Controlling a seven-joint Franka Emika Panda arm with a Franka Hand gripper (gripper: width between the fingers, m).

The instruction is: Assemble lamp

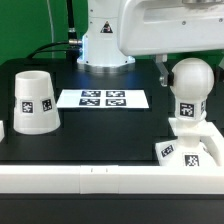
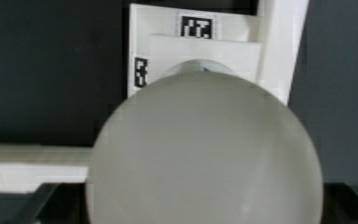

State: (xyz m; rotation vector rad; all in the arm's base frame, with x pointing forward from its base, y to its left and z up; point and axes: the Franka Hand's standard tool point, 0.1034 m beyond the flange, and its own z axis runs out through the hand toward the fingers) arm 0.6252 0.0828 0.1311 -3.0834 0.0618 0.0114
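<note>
The round-headed white bulb (image 1: 190, 80) stands upright with its tagged stem in the low square base (image 1: 205, 140) at the exterior view's right. My gripper (image 1: 188, 72) comes down over the bulb's head, one black finger (image 1: 160, 70) on each side, and looks shut on it. In the wrist view the bulb's head (image 2: 202, 150) fills most of the picture between my gripper (image 2: 197, 208); the base (image 2: 194, 45) shows beyond it. The tapered shade (image 1: 33, 100) stands alone at the exterior view's left, wide end down.
The marker board (image 1: 102, 98) lies flat in the middle of the black table. A long white rail (image 1: 80, 180) runs along the front edge and shows in the wrist view (image 2: 34, 165). The arm's white base (image 1: 105, 40) stands at the back.
</note>
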